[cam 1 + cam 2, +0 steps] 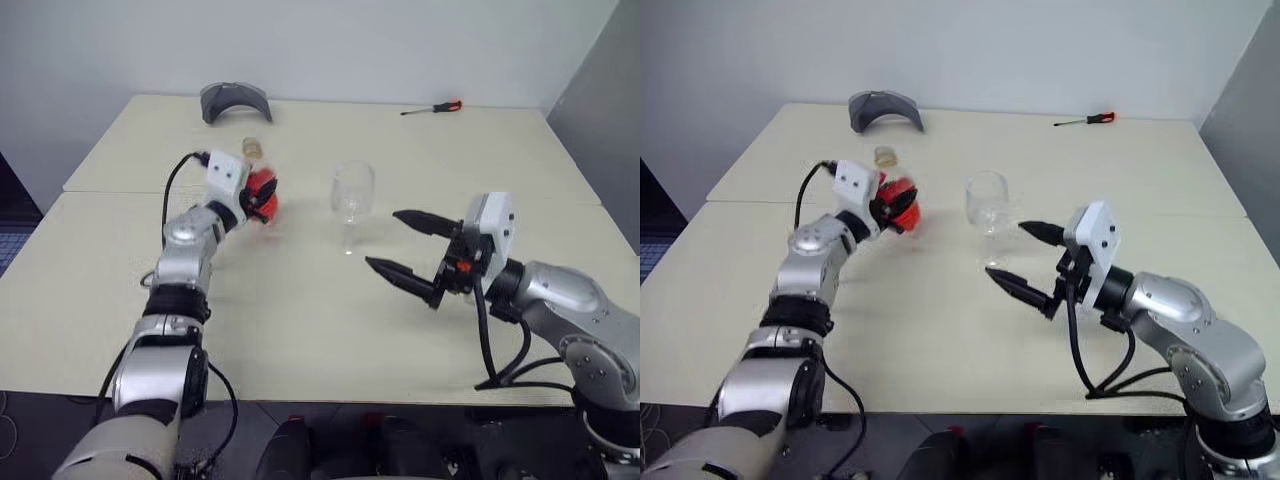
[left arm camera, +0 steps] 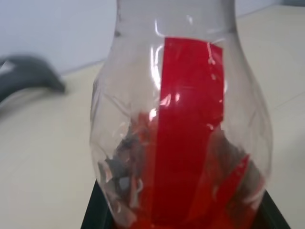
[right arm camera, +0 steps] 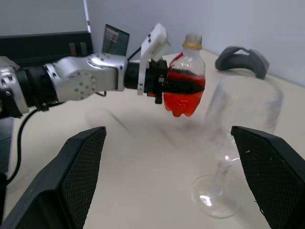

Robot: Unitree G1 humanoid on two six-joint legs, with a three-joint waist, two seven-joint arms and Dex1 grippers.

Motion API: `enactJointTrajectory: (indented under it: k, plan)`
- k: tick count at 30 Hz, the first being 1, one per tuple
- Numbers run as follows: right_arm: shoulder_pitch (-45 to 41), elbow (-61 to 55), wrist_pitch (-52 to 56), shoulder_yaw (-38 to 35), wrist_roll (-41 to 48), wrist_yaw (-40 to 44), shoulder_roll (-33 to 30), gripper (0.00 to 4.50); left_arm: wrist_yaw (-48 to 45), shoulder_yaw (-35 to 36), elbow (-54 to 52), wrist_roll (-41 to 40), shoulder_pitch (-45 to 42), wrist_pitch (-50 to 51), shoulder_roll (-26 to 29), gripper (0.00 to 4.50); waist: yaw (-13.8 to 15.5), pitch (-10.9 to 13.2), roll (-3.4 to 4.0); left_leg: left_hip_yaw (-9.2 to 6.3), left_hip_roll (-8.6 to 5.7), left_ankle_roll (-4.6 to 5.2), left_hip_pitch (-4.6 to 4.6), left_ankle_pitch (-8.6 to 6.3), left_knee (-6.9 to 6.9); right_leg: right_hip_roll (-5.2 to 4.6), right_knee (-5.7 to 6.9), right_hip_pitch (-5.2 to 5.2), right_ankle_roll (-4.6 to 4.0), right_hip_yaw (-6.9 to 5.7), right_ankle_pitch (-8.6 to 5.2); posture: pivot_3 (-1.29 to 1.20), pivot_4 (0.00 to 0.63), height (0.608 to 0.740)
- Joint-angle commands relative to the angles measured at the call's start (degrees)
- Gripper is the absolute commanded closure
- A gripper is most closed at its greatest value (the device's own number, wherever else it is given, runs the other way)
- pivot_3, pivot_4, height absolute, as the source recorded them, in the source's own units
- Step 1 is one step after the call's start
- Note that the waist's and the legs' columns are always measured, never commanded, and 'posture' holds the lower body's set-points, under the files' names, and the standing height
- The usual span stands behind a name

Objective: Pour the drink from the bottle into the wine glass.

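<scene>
My left gripper (image 1: 262, 197) is shut on the belly of the small clear bottle (image 3: 185, 78) and holds it upright, clear of the table. The red drink (image 3: 183, 96) fills the bottle's lower half, and in the left wrist view the bottle (image 2: 181, 133) stands right against the camera. Its neck has a yellowish top (image 1: 253, 148). The empty wine glass (image 1: 352, 190) stands upright on the table (image 1: 300, 320) just right of the bottle. My right gripper (image 1: 382, 238) is open, pointing level toward the glass from the right, with nothing between its fingers.
A grey curved object (image 1: 235, 100) lies at the back of the table. Toward the far right corner lies a screwdriver (image 1: 432, 107) with a red handle. A seam (image 1: 110, 192) crosses the tabletop behind the bottle.
</scene>
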Motion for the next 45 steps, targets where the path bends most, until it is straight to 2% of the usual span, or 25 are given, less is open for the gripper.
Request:
enactJointTrajectory:
  k: [1, 7, 9, 12, 17, 27, 45]
  plan:
    - [-4.2, 2.1, 0.8, -1.4, 0.0, -1.5, 0.9, 0.0, -3.8, -1.2, 4.4, 1.2, -6.9, -3.4, 0.9, 3.26, 0.0, 0.0, 0.0, 0.03, 0.0, 0.0, 0.02, 0.0, 0.0, 0.0, 0.0, 0.0, 0.0, 0.03, 0.0, 0.0, 0.15, 0.74]
    - [-8.3, 7.2, 1.5, -0.4, -1.2, -1.9, 2.8, 0.0, -7.3, -2.9, 12.4, 3.2, -11.5, -8.8, 0.5, 3.31, -0.9, 0.0, 0.0, 0.2, -0.02, 0.0, 0.0, 0.0, -0.08, 0.0, 0.02, -0.14, 0.0, 0.25, 0.0, 0.0, 0.15, 0.74]
    - [-10.5, 8.6, 1.7, 1.5, -2.5, -2.7, 4.4, 0.0, -8.7, -2.6, 14.5, 3.4, -12.3, -10.3, 1.4, 3.31, -1.3, 0.0, 0.0, 0.2, -0.01, 0.0, -0.39, 0.01, 0.02, 0.0, 0.15, -0.54, -0.01, 0.26, 0.01, 0.0, 0.15, 0.74]
    - [-11.6, 11.9, -0.4, 3.2, -5.5, 0.9, 3.3, 0.0, -10.6, -3.8, 15.3, 4.9, -13.6, -13.1, 2.7, 3.31, -1.6, 0.0, 0.0, 0.21, -0.01, -0.01, -1.03, 0.02, 0.57, 0.0, 0.75, -1.26, -0.03, 0.31, 0.01, 0.0, 0.15, 0.74]
    - [-14.8, 16.2, -1.2, 7.0, -10.2, 0.7, 5.8, 0.0, -12.2, -4.7, 16.3, 7.2, -14.4, -20.8, 5.9, 3.31, -1.8, 0.0, 0.0, 0.32, -0.04, 0.01, -1.05, 0.01, 0.69, -0.01, 0.93, -1.32, -0.02, 0.44, 0.01, 0.0, 0.15, 0.74]
    - [-19.4, 24.5, -3.9, 7.6, -15.1, 2.5, 10.4, 0.0, -12.5, -6.2, 19.0, 11.4, -17.3, -31.9, 10.8, 3.31, -1.7, 0.0, 0.0, 0.38, -0.06, 0.0, -1.06, 0.01, 0.7, -0.01, 1.0, -1.45, -0.02, 0.49, 0.01, 0.0, 0.15, 0.74]
    - [-18.8, 20.1, 0.9, 4.7, -14.7, 1.4, 11.3, 0.0, -12.5, -11.5, 24.9, 18.2, -23.0, -44.1, 9.5, 3.31, -1.7, 0.0, 0.0, 0.46, -0.07, 0.0, -1.32, 0.01, 0.78, -0.01, 1.18, -1.79, -0.03, 0.57, 0.02, 0.0, 0.15, 0.74]
